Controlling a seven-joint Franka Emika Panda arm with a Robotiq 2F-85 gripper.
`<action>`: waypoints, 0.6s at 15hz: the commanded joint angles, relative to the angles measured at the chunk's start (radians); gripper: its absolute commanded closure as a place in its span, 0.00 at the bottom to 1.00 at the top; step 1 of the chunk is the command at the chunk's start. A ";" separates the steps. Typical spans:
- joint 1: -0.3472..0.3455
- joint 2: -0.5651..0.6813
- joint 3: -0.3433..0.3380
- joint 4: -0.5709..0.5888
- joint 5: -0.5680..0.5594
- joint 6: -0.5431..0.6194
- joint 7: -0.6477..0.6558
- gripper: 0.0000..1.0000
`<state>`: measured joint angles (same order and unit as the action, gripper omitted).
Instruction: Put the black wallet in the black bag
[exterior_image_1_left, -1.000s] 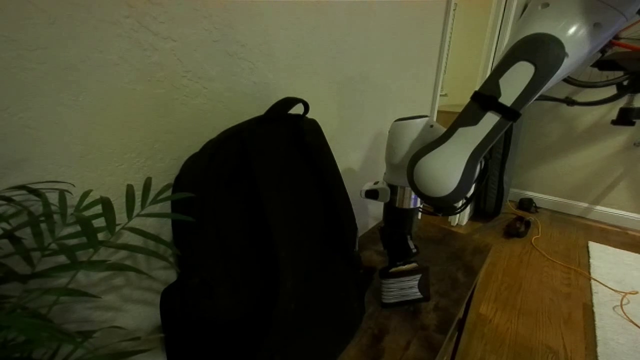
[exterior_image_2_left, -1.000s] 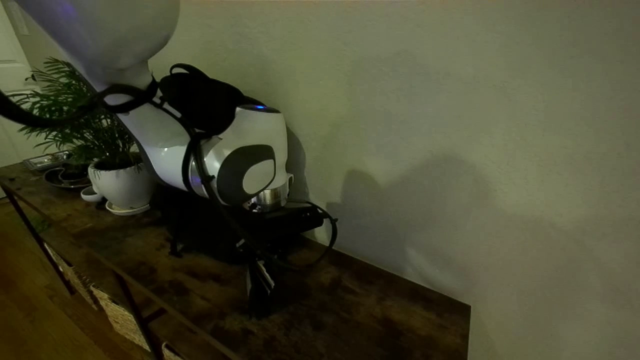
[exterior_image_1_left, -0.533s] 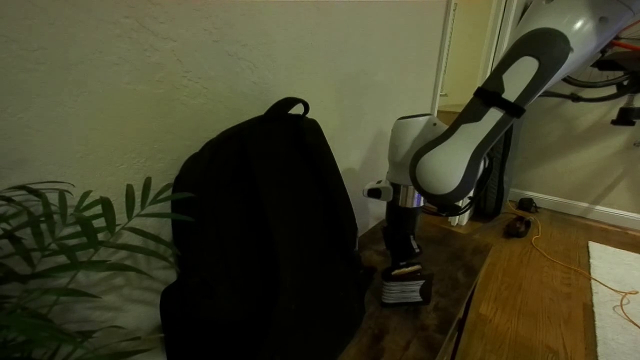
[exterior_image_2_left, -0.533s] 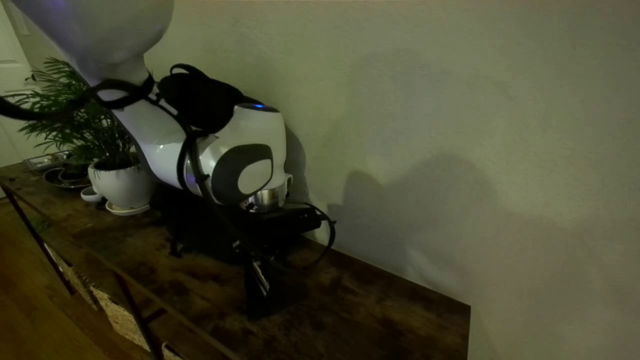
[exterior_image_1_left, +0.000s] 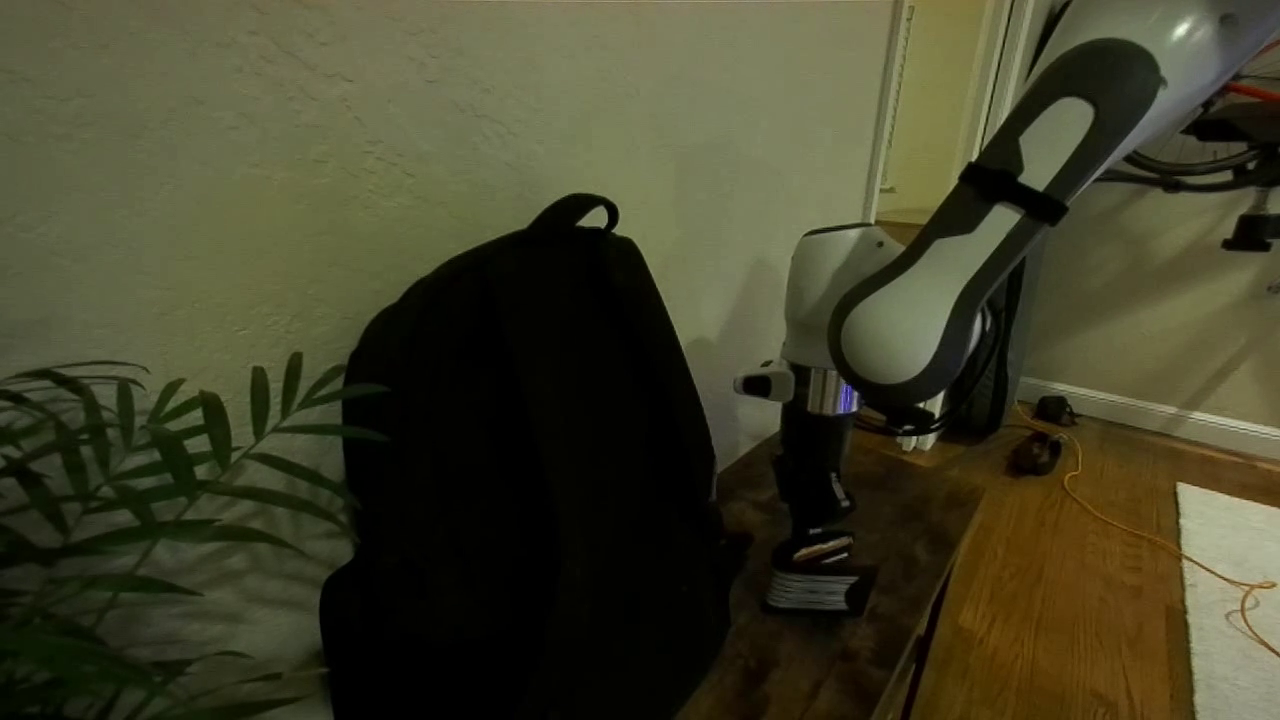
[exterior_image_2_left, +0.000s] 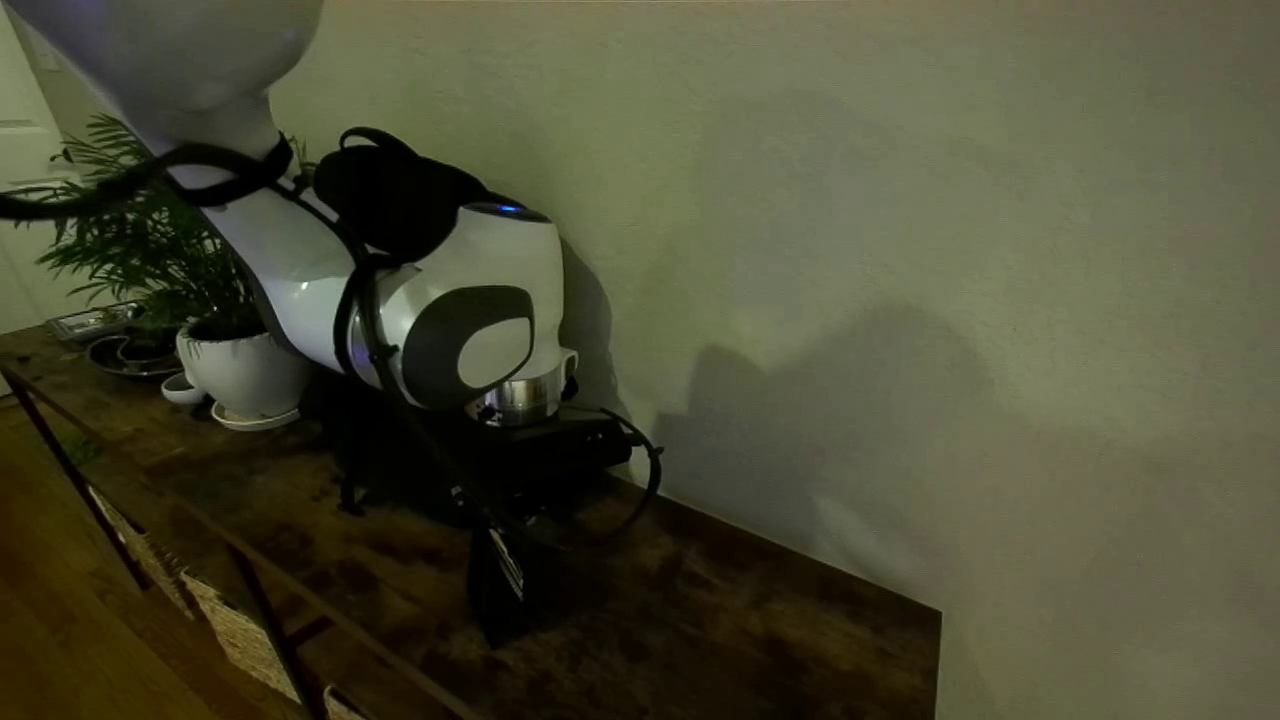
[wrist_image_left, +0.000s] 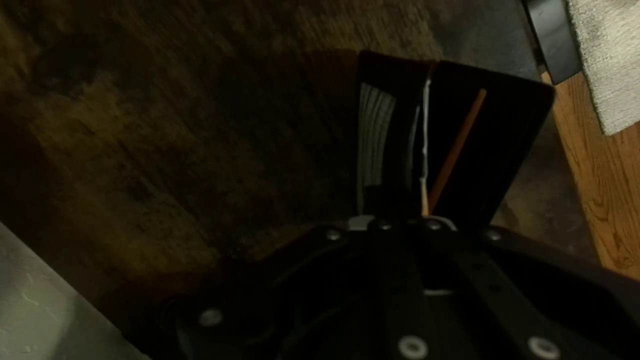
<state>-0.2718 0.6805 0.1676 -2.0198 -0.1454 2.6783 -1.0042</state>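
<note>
Wrist view: the gripper (wrist_image_left: 406, 220) was clenched on the wallet (wrist_image_left: 450, 125), whose leaves stood splayed; an orange strip (wrist_image_left: 459, 144) showed inside. The table (wrist_image_left: 165, 150) lay below (contact between wallet and table could not be determined). In an exterior view, the bag (exterior_image_1_left: 530, 450) stood near the wall (exterior_image_1_left: 400, 120), handle (exterior_image_1_left: 562, 210) uppermost. The wallet was outside the bag, beside it, its pale striped face visible. In an exterior view, the arm (exterior_image_2_left: 310, 290) hid part of the bag, and the wallet showed as a dark, tilted shape. A plant (exterior_image_2_left: 160, 240) in a pot (exterior_image_2_left: 245, 370) stood on the table.
</note>
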 joint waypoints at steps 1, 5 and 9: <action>-0.006 -0.069 0.003 -0.064 0.022 -0.011 -0.025 0.70; -0.004 -0.084 0.007 -0.065 0.025 -0.016 -0.025 0.50; 0.005 -0.116 0.004 -0.069 0.028 -0.021 -0.013 0.26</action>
<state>-0.2700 0.6454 0.1724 -2.0268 -0.1446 2.6783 -1.0043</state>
